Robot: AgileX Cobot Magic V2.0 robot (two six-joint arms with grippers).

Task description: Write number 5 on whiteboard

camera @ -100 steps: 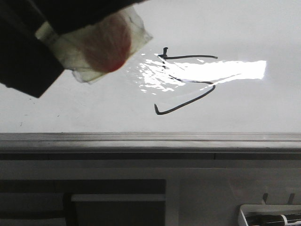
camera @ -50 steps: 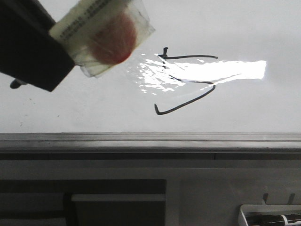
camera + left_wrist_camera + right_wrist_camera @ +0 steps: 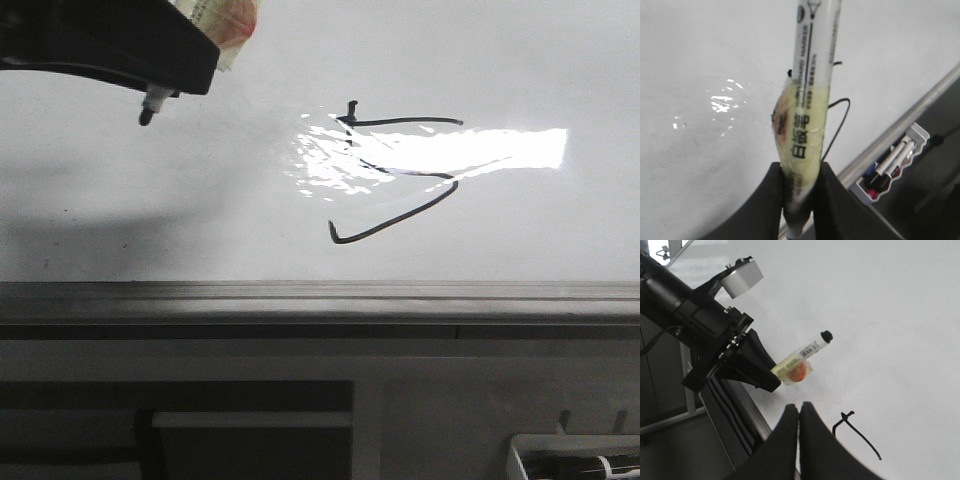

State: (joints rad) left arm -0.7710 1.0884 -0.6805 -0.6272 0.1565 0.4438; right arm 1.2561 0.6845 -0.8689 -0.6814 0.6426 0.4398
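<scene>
The whiteboard [image 3: 150, 220] fills the far part of the front view. The number 5 [image 3: 400, 121] is drawn on it in thin black strokes, partly washed out by glare. My left gripper [image 3: 195, 45] is at the top left, shut on a black-tipped marker [image 3: 150, 105] wrapped in yellowish tape; its tip points down, left of the strokes. In the left wrist view the fingers [image 3: 767, 200] clamp the marker [image 3: 807, 125], with the strokes [image 3: 840, 126] behind it. My right gripper [image 3: 799, 412] is shut and empty, above the board near the 5 [image 3: 860, 436].
A grey metal rail [image 3: 320, 298] runs along the board's near edge. A white tray [image 3: 575, 460] with spare markers sits low at the right and also shows in the left wrist view [image 3: 890, 167]. The left arm [image 3: 715, 335] reaches over the rail.
My left gripper has moved up and right in the front view. The marker's tip now shows below it. The strokes are unchanged.
</scene>
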